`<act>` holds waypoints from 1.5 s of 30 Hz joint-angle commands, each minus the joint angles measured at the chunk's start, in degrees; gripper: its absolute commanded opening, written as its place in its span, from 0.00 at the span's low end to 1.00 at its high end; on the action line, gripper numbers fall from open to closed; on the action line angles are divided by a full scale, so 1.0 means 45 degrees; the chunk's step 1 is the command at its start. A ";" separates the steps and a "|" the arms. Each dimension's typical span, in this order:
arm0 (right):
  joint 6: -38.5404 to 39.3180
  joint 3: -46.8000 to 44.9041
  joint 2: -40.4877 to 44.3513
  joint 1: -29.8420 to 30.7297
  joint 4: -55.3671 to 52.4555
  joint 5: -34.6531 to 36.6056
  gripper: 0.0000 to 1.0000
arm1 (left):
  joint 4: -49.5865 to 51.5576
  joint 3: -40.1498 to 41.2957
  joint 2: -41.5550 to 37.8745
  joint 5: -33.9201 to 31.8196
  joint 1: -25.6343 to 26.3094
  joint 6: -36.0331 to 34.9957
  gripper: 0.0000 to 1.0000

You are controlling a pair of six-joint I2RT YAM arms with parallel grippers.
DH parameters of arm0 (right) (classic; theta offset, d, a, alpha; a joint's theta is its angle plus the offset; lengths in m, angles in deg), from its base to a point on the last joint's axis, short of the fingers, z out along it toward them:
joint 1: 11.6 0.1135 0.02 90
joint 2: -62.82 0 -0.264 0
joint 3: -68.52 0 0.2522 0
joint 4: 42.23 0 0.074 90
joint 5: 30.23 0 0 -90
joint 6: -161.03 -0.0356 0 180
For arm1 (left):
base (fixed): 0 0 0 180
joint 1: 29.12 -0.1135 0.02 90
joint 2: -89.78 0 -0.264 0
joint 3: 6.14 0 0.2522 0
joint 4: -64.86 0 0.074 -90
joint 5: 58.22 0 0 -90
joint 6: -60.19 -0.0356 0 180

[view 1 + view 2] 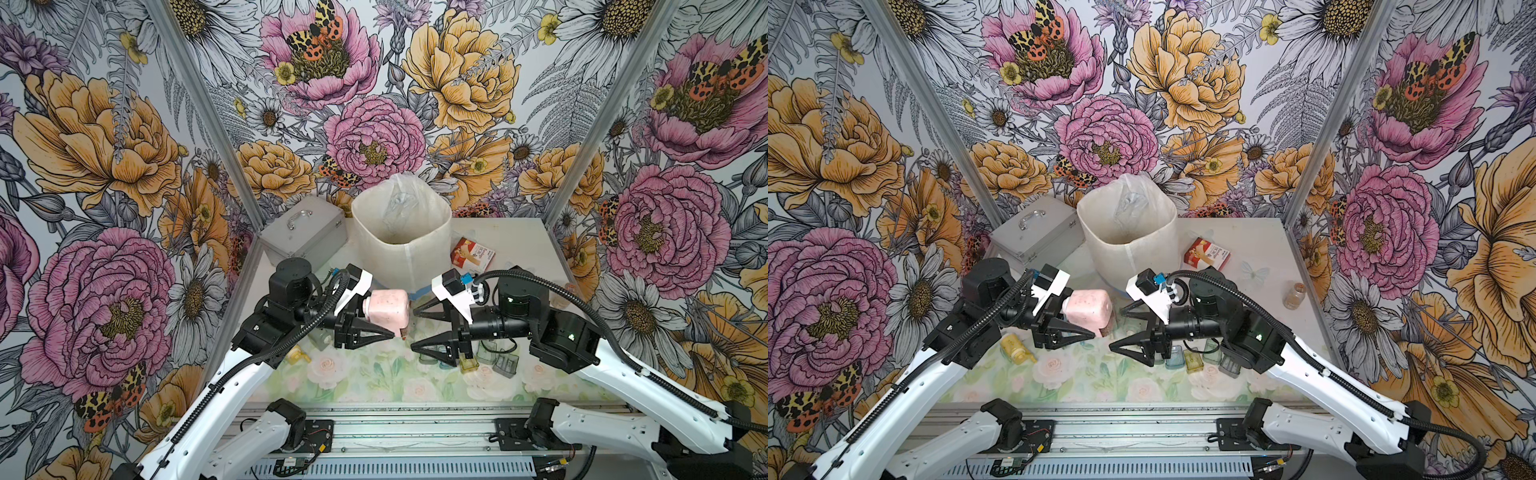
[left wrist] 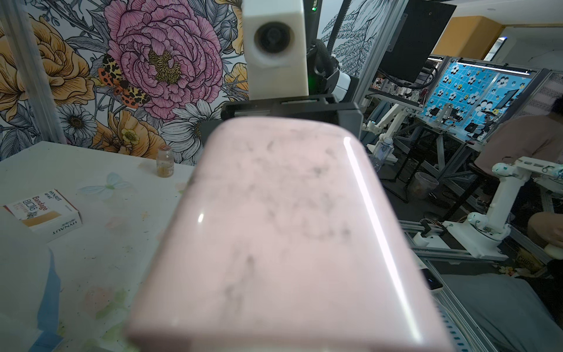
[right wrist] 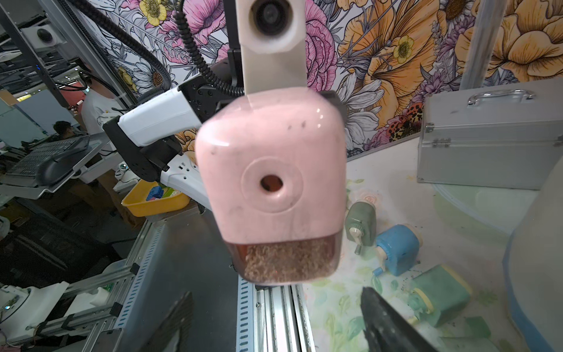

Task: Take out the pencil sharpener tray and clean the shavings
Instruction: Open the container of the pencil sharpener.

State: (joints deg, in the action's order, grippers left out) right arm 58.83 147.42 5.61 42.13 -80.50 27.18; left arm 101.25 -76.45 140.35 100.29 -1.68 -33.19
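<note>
While the left gripper pinches the pink pencil sharpener clear of the counter, the tray sits seated in the bottom of the pink body. Its clear wall is packed with brown shavings. That only reads well in the right wrist view; in both top views the tray is a brownish sliver under the shell.

The sharpener is held between the two arms, in front of the white lined bin. Its pencil hole faces the right gripper, whose fingers are spread wide, tips near the sharpener but apart from it.

Readable text: the red-and-white box beside the bin says "Bandage" and "HYNAUT"; the rest of its print is too small.

Hard to see:
- Left wrist view is mostly blurred pink shell with dark smudges — the left fingers are hidden behind it.
- In the top views only the lower left finger shows; the upper one is behind the body.
- The right fingers show only as dark, cut-off tips in their own view.
- Clear empty trays lie partly under the right arm.

Also on the counter: a green sharpener, a blue sharpener and a teal sharpener, all lying on their sides, plus a silver case and a small bottle.
</note>
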 commanded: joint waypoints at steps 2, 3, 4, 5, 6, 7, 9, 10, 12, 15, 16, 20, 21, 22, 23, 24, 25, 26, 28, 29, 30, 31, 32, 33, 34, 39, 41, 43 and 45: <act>0.0919 0.0692 -0.0157 0.0546 0.0075 0.1358 0.84 | -0.0151 0.0133 -0.0163 0.0453 -0.0136 -0.0284 0.00; 0.0997 0.0750 -0.0177 0.0640 0.0088 0.1465 0.84 | -0.0164 0.0130 -0.0163 0.0458 -0.0127 -0.0280 0.00; 0.1080 0.0794 -0.0211 0.0721 0.0091 0.1561 0.84 | -0.0160 0.0127 -0.0182 0.0446 -0.0126 -0.0273 0.00; 0.1124 0.0849 -0.0234 0.0772 0.0078 0.1683 0.83 | -0.0156 0.0126 -0.0182 0.0459 -0.0122 -0.0269 0.00; 0.1169 0.0878 -0.0256 0.0826 0.0080 0.1717 0.82 | -0.0161 0.0129 -0.0182 0.0445 -0.0132 -0.0268 0.00; 0.1207 0.0931 -0.0289 0.0866 0.0094 0.1734 0.82 | -0.0168 0.0126 -0.0164 0.0445 -0.0123 -0.0276 0.00; 0.1267 0.1023 -0.0390 0.0950 0.0097 0.1725 0.80 | -0.0166 0.0153 -0.0163 0.0448 -0.0122 -0.0281 0.00; 0.1258 0.1072 -0.0457 0.0967 0.0111 0.1754 0.78 | -0.0169 0.0153 -0.0163 0.0453 -0.0124 -0.0270 0.00; 0.1291 0.1163 -0.0565 0.1044 0.0113 0.1712 0.76 | -0.0167 0.0146 -0.0163 0.0447 -0.0122 -0.0283 0.00; 0.1357 0.1243 -0.0737 0.1123 0.0129 0.1714 0.74 | -0.0167 0.0158 -0.0163 0.0493 -0.0131 -0.0283 0.00; 0.1362 0.1246 -0.0778 0.1140 0.0171 0.1734 0.73 | -0.0166 0.0149 -0.0163 0.0499 -0.0134 -0.0285 0.00; 0.1336 0.1322 -0.0827 0.1147 0.0239 0.1617 0.68 | -0.0171 0.0146 -0.0161 0.0510 -0.0135 -0.0274 0.00; 0.1340 0.1370 -0.0822 0.1157 0.0243 0.1530 0.67 | -0.0154 0.0161 -0.0163 0.0492 -0.0132 -0.0277 0.00; 0.1302 0.1397 -0.0822 0.1150 0.0243 0.1474 0.65 | -0.0170 0.0146 -0.0163 0.0493 -0.0122 -0.0278 0.00; 0.1289 0.1436 -0.0802 0.1159 0.0243 0.1413 0.65 | -0.0174 0.0146 -0.0163 0.0498 -0.0119 -0.0273 0.00; 0.1266 0.1460 -0.0792 0.1153 0.0259 0.1390 0.65 | -0.0171 0.0150 -0.0163 0.0494 -0.0123 -0.0280 0.00; 0.1226 0.1480 -0.0764 0.1160 0.0276 0.1414 0.64 | -0.0166 0.0149 -0.0163 0.0496 -0.0133 -0.0274 0.00; 0.1211 0.1480 -0.0726 0.1147 0.0284 0.1420 0.64 | -0.0165 0.0151 -0.0160 0.0497 -0.0122 -0.0279 0.00; 0.1191 0.1480 -0.0685 0.1151 0.0310 0.1463 0.63 | -0.0173 0.0157 -0.0163 0.0498 -0.0122 -0.0276 0.00; 0.1169 0.1488 -0.0685 0.1146 0.0312 0.1448 0.63 | -0.0172 0.0147 -0.0162 0.0498 -0.0139 -0.0285 0.00; 0.1140 0.1481 -0.0703 0.1148 0.0311 0.1463 0.63 | -0.0155 0.0160 -0.0163 0.0474 -0.0135 -0.0284 0.00; 0.1112 0.1493 -0.0751 0.1158 0.0316 0.1453 0.62 | -0.0169 0.0147 -0.0163 0.0463 -0.0141 -0.0297 0.00; 0.1078 0.1491 -0.0796 0.1159 0.0313 0.1417 0.62 | -0.0159 0.0146 -0.0163 0.0451 -0.0124 -0.0291 0.00; 0.1043 0.1511 -0.0838 0.1158 0.0313 0.1405 0.61 | -0.0165 0.0156 -0.0163 0.0444 -0.0122 -0.0278 0.00; 0.1014 0.1527 -0.0860 0.1152 0.0344 0.1383 0.59 | -0.0161 0.0157 -0.0163 0.0430 -0.0137 -0.0290 0.00; 0.0899 0.1538 -0.0804 0.1158 0.0462 0.1650 0.50 | -0.0168 0.0166 -0.0144 0.0398 -0.0111 -0.0296 0.00; 0.0861 0.1549 -0.0730 0.1145 0.0461 0.1707 0.49 | -0.0166 0.0168 -0.0162 0.0390 -0.0114 -0.0304 0.00; 0.0866 0.1482 -0.0601 0.1129 0.0462 0.1759 0.48 | -0.0169 0.0171 -0.0182 0.0336 -0.0103 -0.0287 0.00; 0.0818 0.1415 -0.0448 0.1106 0.0458 0.1766 0.48 | -0.0176 0.0185 -0.0216 0.0266 -0.0106 -0.0311 0.00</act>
State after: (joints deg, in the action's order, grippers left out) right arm 63.15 151.99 2.02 46.94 -80.61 34.52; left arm 101.17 -76.45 140.35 101.73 -1.68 -33.19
